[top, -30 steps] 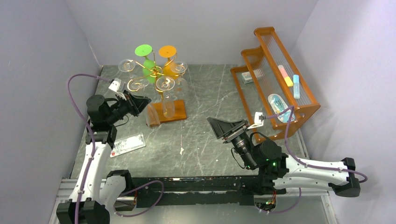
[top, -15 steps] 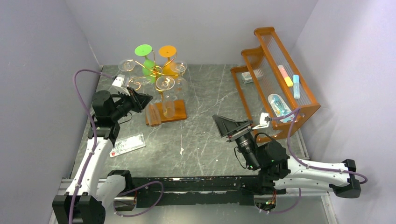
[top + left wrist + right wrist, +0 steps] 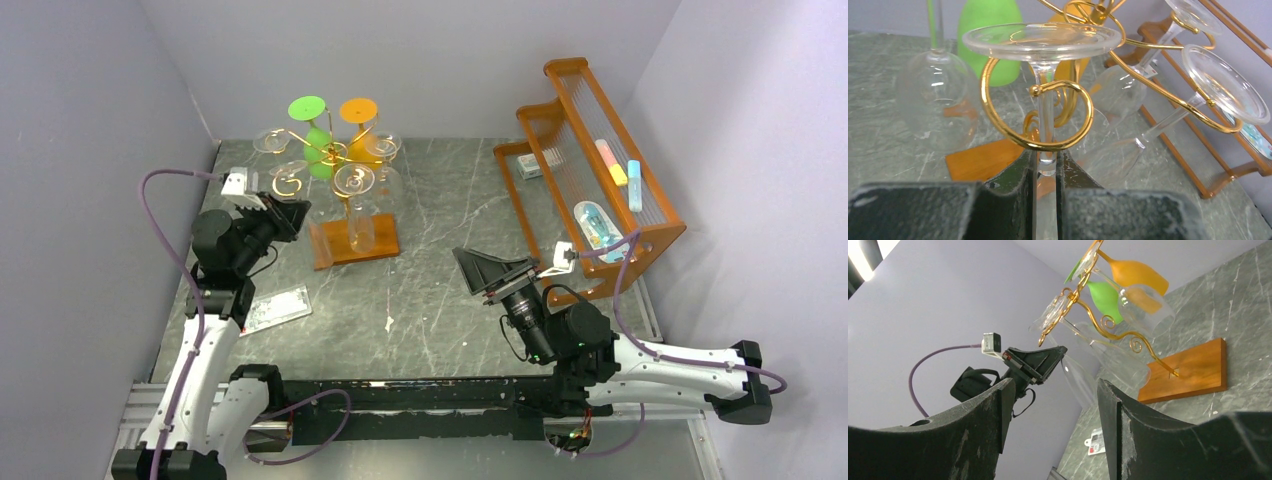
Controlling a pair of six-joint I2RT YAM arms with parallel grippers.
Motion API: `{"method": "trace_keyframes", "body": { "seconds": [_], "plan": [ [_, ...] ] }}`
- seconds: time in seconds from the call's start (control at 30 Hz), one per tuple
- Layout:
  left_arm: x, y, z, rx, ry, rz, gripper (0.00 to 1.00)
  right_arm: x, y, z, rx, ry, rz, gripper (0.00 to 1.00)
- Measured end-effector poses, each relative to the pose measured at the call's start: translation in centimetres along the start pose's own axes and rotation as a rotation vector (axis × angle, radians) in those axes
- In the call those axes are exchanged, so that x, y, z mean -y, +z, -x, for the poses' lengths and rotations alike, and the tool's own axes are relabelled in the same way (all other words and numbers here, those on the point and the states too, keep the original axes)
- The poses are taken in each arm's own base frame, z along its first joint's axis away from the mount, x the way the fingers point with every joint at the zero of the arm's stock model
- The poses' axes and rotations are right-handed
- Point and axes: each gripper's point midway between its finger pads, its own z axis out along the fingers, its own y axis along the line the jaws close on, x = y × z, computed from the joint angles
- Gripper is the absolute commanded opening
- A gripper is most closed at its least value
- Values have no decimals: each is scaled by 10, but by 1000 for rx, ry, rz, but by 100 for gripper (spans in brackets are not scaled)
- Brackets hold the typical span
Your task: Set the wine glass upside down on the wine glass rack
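My left gripper (image 3: 1046, 167) is shut on the stem of a clear wine glass (image 3: 1041, 41). The glass is upside down, with its foot on top. Its stem stands inside a curled gold arm (image 3: 998, 122) of the wine glass rack (image 3: 335, 153), and the foot sits just above that curl. In the top view the left gripper (image 3: 288, 212) is at the rack's left side, beside the wooden base (image 3: 355, 243). The right wrist view shows the glass's bowl (image 3: 1079, 381) hanging below the left gripper (image 3: 1047, 360). My right gripper (image 3: 490, 272) is open and empty at mid-table.
A green glass (image 3: 318, 140), an orange glass (image 3: 362, 150) and several clear glasses (image 3: 353, 182) hang on the rack. A large orange slatted shelf (image 3: 590, 170) holding small items stands at the right. A card (image 3: 275, 308) lies on the table near the left arm.
My left gripper has drawn back to the left with the glass, whose bowl still shows over the left end of the wooden base. The right gripper shifted slightly right.
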Motion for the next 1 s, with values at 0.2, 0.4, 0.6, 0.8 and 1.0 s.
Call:
{"method": "trace_keyframes", "body": {
  "seconds": [0.2,0.4,0.6,0.8,1.0],
  "plan": [
    [-10,-4,3,41,2,56,5,0,0,-1,-4,2,1,65],
    [-11,-8,5,89,9,63,5,0,0,-4,-11,1,0,65],
    [-10,-21,3,148,14,61,5,1,1,-5,-13,1,-2,65],
    [-8,-23,2,170,30,44,5,1,1,-8,-20,-4,-2,65],
    [-4,-27,1,206,67,8,5,1,1,-10,-25,-6,-1,65]
  ]
}}
